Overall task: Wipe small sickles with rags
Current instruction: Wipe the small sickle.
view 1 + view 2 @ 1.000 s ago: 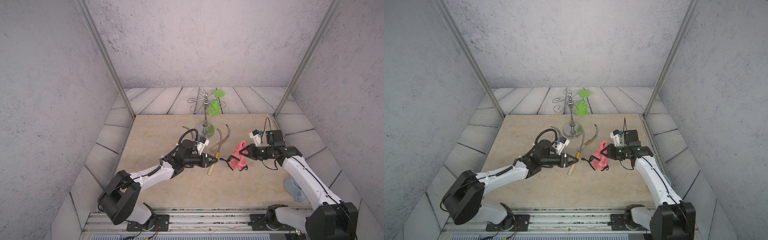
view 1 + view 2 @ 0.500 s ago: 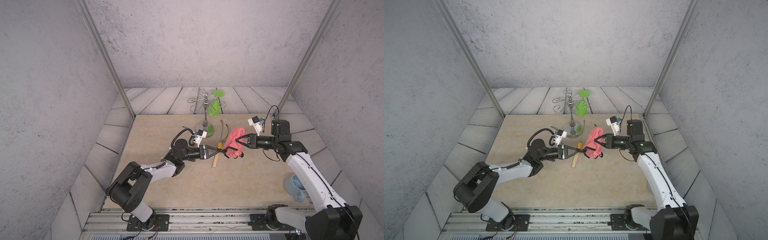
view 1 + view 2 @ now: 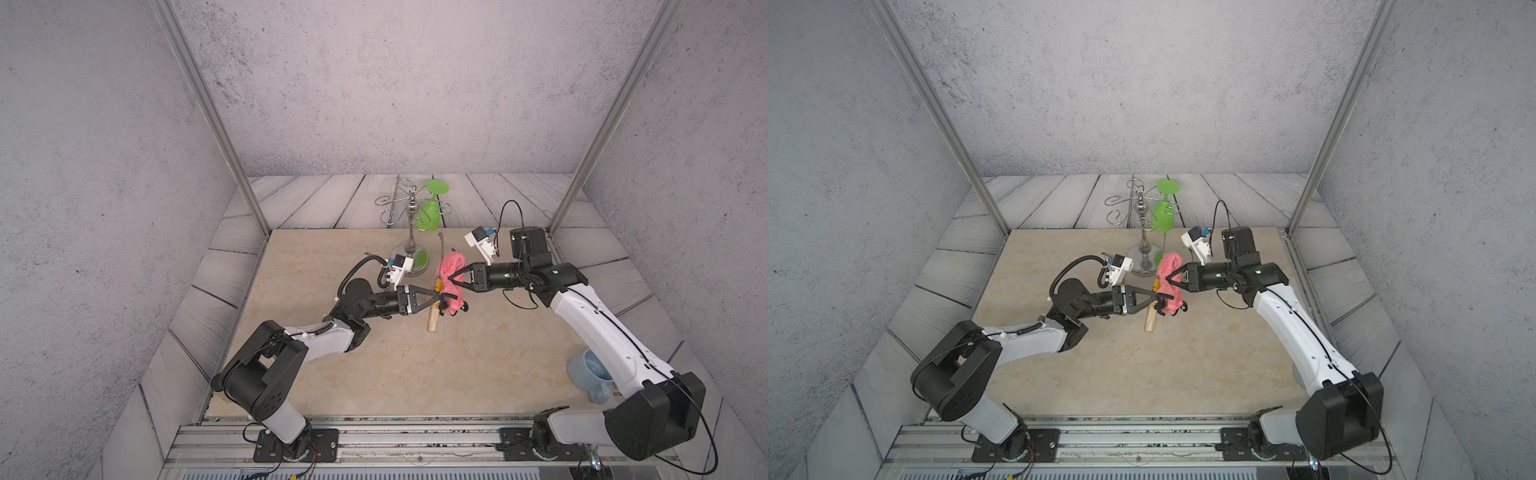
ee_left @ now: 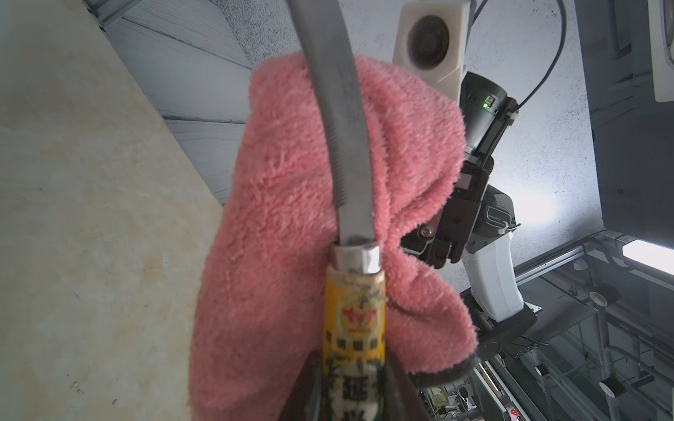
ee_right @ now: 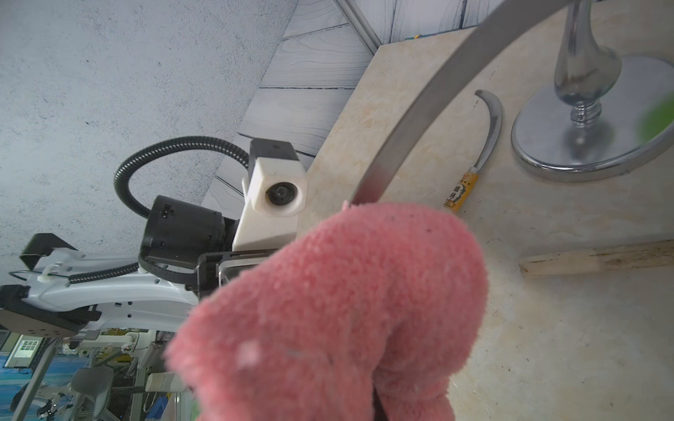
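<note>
Right wrist, unlike left, shows sickle (image 5: 488,145) beside stand (image 5: 569,155).

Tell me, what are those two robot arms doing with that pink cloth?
They are wiping a sickle. The left gripper is clamped on the labelled handle of one sickle. The right gripper holds a pink rag pressed against its blade. On the table, beside the chrome stand, lies another sickle.
</note>
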### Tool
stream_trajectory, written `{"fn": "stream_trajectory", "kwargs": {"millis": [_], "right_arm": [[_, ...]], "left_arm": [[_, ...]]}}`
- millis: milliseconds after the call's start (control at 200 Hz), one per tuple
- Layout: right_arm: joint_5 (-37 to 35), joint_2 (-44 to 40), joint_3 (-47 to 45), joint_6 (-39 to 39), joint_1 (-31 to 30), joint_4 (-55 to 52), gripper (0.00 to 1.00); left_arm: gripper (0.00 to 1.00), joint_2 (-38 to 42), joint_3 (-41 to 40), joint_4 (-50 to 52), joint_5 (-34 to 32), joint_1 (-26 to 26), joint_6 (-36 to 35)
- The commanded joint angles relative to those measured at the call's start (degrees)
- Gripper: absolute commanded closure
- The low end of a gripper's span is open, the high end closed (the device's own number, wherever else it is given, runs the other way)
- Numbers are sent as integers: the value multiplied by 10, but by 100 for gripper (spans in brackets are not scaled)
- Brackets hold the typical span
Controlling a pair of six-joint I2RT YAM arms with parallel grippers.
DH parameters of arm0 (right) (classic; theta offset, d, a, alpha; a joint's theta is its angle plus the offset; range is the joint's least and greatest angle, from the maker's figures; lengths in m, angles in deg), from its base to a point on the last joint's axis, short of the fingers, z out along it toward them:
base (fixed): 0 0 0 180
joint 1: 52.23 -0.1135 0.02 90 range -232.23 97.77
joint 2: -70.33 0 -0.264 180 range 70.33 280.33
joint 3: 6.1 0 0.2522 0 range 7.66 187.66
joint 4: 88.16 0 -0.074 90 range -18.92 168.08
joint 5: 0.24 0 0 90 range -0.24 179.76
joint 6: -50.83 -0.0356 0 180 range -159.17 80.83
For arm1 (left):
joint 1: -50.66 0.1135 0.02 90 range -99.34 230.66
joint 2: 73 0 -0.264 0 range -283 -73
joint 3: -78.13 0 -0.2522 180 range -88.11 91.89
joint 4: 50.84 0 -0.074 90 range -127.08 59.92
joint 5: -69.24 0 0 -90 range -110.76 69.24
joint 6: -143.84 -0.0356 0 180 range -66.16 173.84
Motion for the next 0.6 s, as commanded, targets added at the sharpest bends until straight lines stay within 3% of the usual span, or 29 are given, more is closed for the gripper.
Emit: {"fn": "stream_trajectory", "kwargs": {"millis": [0, 596], "right_arm": [[-14, 19, 17, 17, -33, -20, 82], [-53, -25, -61, 3, -109, -13, 83]], "left_arm": [[100, 9, 26, -73, 10, 0, 25], [100, 30, 30, -49, 0, 36, 6]]}}
